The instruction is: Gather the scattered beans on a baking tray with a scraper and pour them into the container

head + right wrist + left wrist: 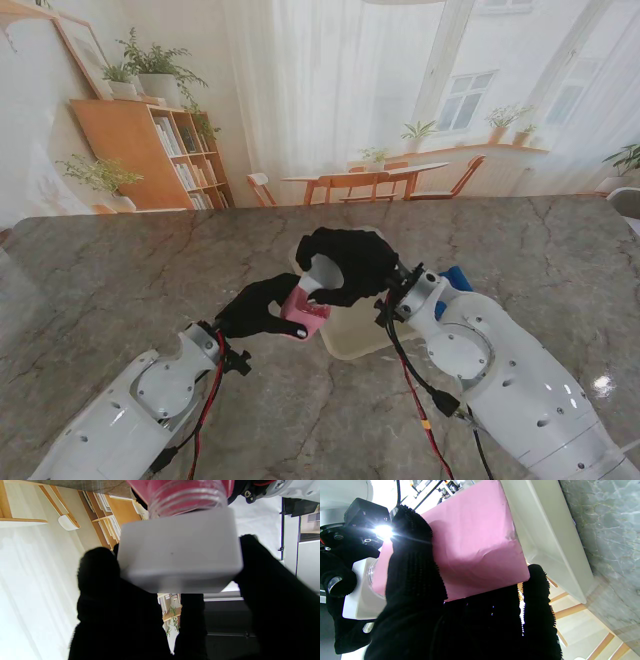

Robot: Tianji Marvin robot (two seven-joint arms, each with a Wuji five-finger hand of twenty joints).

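Note:
My left hand (pixel 258 306) is shut on a pink container (pixel 306 314), held over the near left edge of the cream baking tray (pixel 358 342). My right hand (pixel 352 264) is shut on the container's white square lid (pixel 320 276). In the right wrist view the lid (pixel 180 552) sits at the clear threaded neck (pixel 185 497) with the threads showing; whether it is still screwed on I cannot tell. In the left wrist view the pink container (pixel 470 547) is held up in front of the tray's wall (pixel 545 530), and the lid (pixel 360 590) is behind it. No beans can be made out.
A blue object (pixel 456 279) lies just behind my right wrist, to the right of the tray; most of it is hidden. The grey marble table (pixel 120 280) stretches around the tray on all sides.

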